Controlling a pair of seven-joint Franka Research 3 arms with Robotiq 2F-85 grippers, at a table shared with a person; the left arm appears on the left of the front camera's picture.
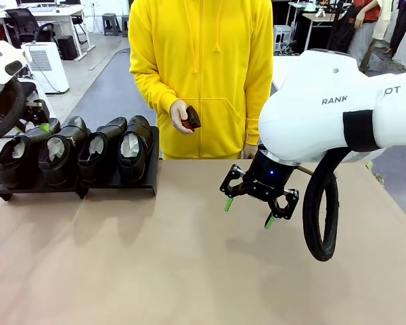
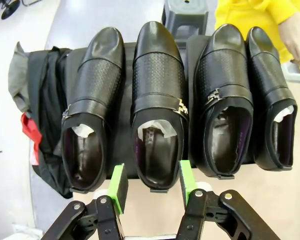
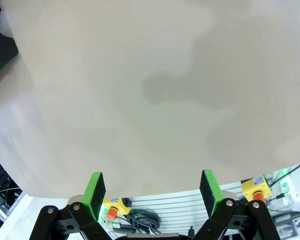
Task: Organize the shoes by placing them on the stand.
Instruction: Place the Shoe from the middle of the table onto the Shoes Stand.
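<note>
**tbl_watcher:** On the stand [image 1: 115, 181], all four shoes [image 2: 157, 105] lined up side by side, toes pointing toward the person, pale paper stuffing peeking out. Left hand [image 2: 152, 186] hovering above the shoes at the stand's outer end, green pads half apart, gripping nothing.

**rackfan:** Right of the stand, over bare table [image 1: 155, 271], right hand [image 1: 250, 207] hanging with jaws spread wide, nothing in them. Behind the stand, yellow hoodie [image 1: 203, 68], small dark reddish object [image 1: 191, 118] held in the person's hand [image 1: 181, 116].
</note>
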